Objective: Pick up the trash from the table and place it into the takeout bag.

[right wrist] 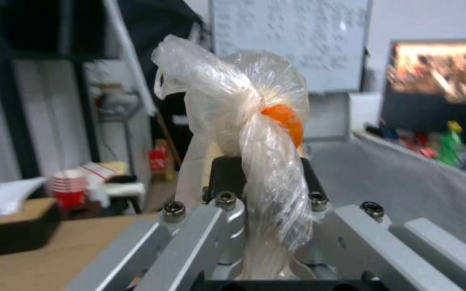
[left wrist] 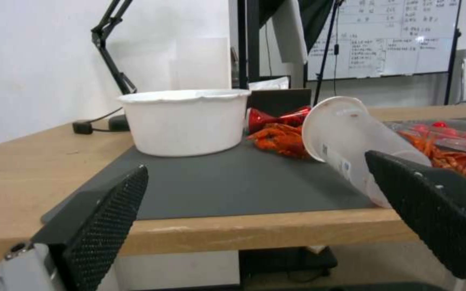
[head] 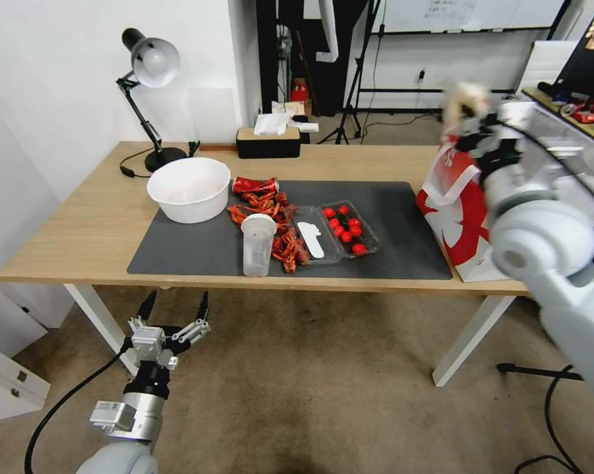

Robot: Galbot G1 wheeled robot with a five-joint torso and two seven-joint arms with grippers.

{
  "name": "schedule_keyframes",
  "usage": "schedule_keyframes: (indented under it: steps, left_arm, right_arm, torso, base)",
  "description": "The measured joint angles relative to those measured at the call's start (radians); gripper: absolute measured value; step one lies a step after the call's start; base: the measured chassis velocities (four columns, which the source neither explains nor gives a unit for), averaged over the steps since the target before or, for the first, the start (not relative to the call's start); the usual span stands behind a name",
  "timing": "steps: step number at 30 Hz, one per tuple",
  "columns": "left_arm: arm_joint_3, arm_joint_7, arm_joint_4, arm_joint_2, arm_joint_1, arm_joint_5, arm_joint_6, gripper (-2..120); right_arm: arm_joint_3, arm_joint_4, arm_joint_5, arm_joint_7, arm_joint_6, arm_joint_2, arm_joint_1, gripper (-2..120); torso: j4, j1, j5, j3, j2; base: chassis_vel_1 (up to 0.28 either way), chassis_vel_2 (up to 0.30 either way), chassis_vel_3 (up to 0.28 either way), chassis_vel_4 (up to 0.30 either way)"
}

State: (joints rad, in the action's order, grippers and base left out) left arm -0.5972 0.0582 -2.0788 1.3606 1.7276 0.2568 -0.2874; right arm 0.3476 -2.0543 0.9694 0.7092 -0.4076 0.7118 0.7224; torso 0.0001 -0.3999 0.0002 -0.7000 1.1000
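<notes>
Nearest, below the table's near edge on the left, the left gripper (head: 173,309) hangs over the carpet with its fingers (left wrist: 109,218) spread apart and nothing between them, pointing at the table (head: 66,230). On the dark grey mat (head: 204,253), just past that edge, the clear plastic cup (head: 257,243) lies on its side. Behind it lie red crayfish shells (head: 277,224), a clear tray of tomatoes (head: 349,227) to the right, and a large white bowl (head: 189,189) to the left. The crushed red drink can (head: 254,185) lies just right of the bowl, at the far side of the shells. At the table's right end stands the takeout bag (head: 458,217). Above its far side the right gripper (head: 471,122) is raised, clamped on the small clear food bag (right wrist: 244,133), which holds something orange. Farthest on the table are a desk lamp (head: 148,85) and a tissue box (head: 268,139).
</notes>
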Motion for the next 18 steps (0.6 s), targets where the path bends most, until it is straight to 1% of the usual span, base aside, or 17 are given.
schedule_keyframes:
  steps: [2,3,4,5,6,8,9,12,13,14,16,18]
  left_arm:
    - [0.0,0.001,-0.003,-0.004,0.001,0.0,0.0,100]
    - [0.0,0.001,-0.003,-0.004,0.001,0.0,0.0,100]
    - [0.0,0.002,-0.005,-0.006,0.002,0.0,0.0,100]
    - [0.0,0.003,-0.007,-0.007,0.002,0.0,0.001,100]
    - [0.0,0.003,-0.007,-0.007,0.002,0.0,0.001,100]
    - [0.002,0.004,-0.012,-0.007,0.002,0.0,0.002,100]
    - [0.002,0.004,-0.012,-0.007,0.002,0.0,0.002,100]
    - [0.005,0.005,-0.02,-0.004,0.007,0.0,0.003,100]
    - [0.005,0.005,-0.02,-0.004,0.007,0.0,0.003,100]
    - [0.005,0.005,-0.023,-0.004,0.011,0.0,0.003,100]
    - [0.004,0.005,-0.024,-0.004,0.013,0.0,0.003,100]
    - [0.0,0.005,-0.029,-0.005,0.02,0.0,0.001,100]
  right_arm:
    - [0.042,0.022,0.056,0.02,-0.009,-0.023,0.03,4]
    - [0.042,0.022,0.056,0.02,-0.009,-0.023,0.03,4]
    - [0.054,0.029,0.087,0.03,-0.011,-0.033,0.038,5]
    - [0.065,0.033,0.133,0.046,-0.015,-0.043,0.041,8]
    - [0.065,0.033,0.133,0.046,-0.015,-0.043,0.041,8]
    - [0.07,0.045,0.182,0.071,-0.023,-0.056,0.04,18]
    - [0.07,0.045,0.182,0.071,-0.023,-0.056,0.04,18]
    - [0.07,0.061,0.194,0.081,-0.025,-0.065,0.038,32]
    - [0.07,0.061,0.194,0.081,-0.025,-0.065,0.038,32]
    - [0.07,0.064,0.194,0.082,-0.026,-0.065,0.038,39]
    - [0.068,0.064,0.194,0.082,-0.028,-0.066,0.039,41]
    - [0.063,0.064,0.194,0.084,-0.029,-0.067,0.04,53]
  torso:
    - [-0.0004,0.0,0.0,0.0,0.0]
    - [-0.0004,0.0,0.0,0.0,0.0]
    - [-0.0004,0.0,0.0003,0.0,0.0]
    - [-0.0002,0.0,-0.0003,0.0,0.0]
    - [-0.0002,0.0,-0.0003,0.0,0.0]
    - [-0.0001,0.0,-0.0002,0.0,0.0]
    - [-0.0001,0.0,-0.0002,0.0,0.0]
    - [-0.0001,0.0,-0.0002,0.0,0.0]
    - [-0.0001,0.0,-0.0002,0.0,0.0]
    - [-0.0001,0.0,-0.0003,0.0,0.0]
    - [0.0,0.0,-0.0003,0.0,0.0]
    - [-0.0001,0.0,-0.0002,0.0,0.0]
  base:
    - [0.0,0.0,0.0,0.0]
    - [0.0,0.0,0.0,0.0]
    - [0.0,0.0,0.0,0.0]
    - [0.0,0.0,0.0,0.0]
    - [0.0,0.0,0.0,0.0]
    - [0.0,0.0,0.0,0.0]
    - [0.0,0.0,0.0,0.0]
    - [0.0,0.0,0.0,0.0]
    - [0.0,0.0,0.0,0.0]
    - [0.0,0.0,0.0,0.0]
    - [0.0,0.0,0.0,0.0]
    - [0.0,0.0,0.0,0.0]
